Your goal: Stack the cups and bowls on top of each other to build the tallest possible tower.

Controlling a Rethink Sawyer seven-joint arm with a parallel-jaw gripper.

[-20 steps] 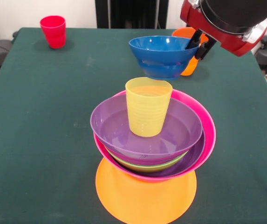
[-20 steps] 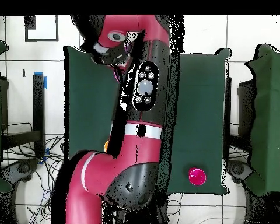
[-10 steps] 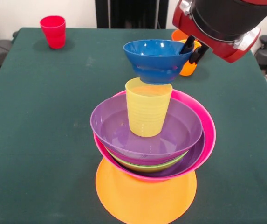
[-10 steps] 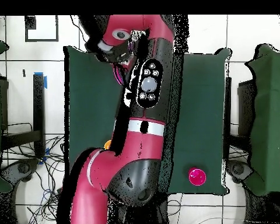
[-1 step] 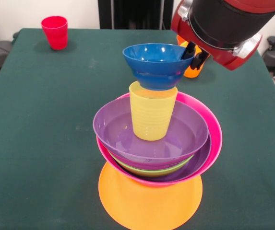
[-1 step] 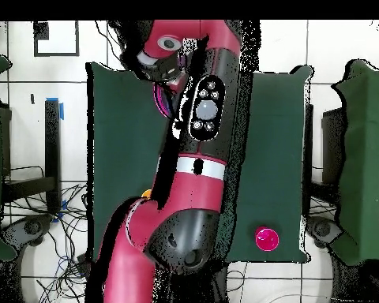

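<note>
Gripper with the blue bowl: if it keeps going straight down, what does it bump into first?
Probably the yellow cup. The gripper holds the blue bowl by its rim, and the bowl's bottom looks right at the cup's rim already. Whether they touch is hard to tell.

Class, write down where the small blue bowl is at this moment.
In the front view, the blue bowl sits upright over the mouth of the yellow cup atop the tower, its right rim gripped by the tool. The orange cup stands behind it.
</note>
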